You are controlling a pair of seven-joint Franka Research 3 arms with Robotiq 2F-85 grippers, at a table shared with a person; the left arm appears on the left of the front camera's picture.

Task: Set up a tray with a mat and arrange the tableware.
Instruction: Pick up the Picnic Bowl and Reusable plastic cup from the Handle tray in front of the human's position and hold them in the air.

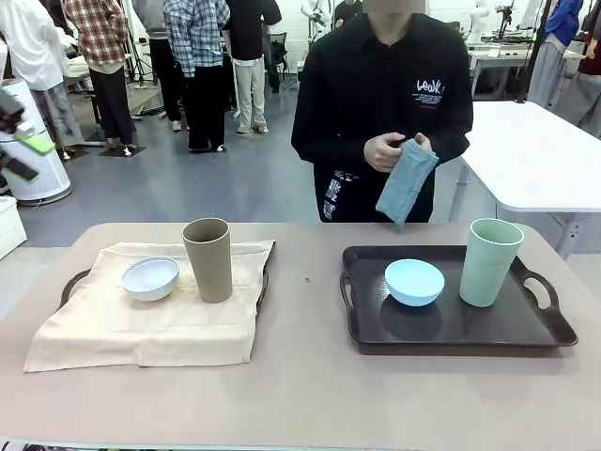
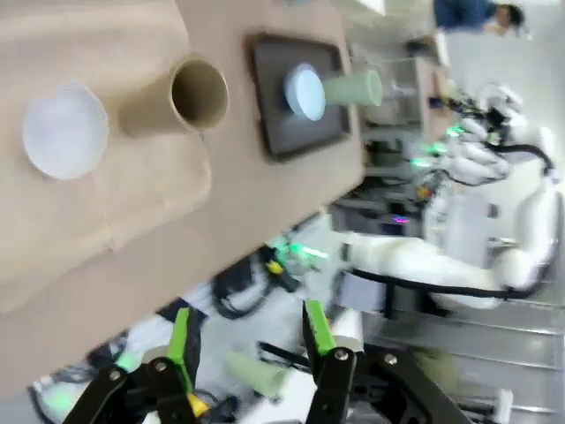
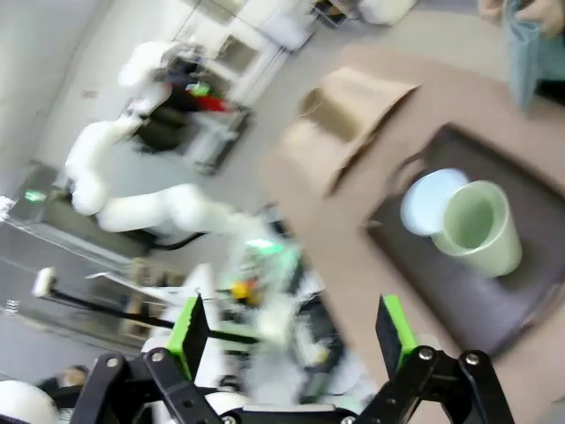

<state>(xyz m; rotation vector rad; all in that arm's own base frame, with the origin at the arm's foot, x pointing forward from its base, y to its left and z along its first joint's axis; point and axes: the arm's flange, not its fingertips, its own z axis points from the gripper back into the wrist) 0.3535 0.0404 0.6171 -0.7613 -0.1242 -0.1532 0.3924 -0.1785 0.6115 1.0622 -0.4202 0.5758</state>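
Bare table strip btwn beige mat edge & dark tray rim

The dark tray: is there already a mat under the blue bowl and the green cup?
No, the light blue bowl and the pale green cup stand directly on the bare dark tray.

Left pincer beyond the table edge, jaws apart and empty.
A white bowl and tan-brown cup sit on the beige mat. Near a table corner, a dark tray carries a light blue bowl and pale green cup.
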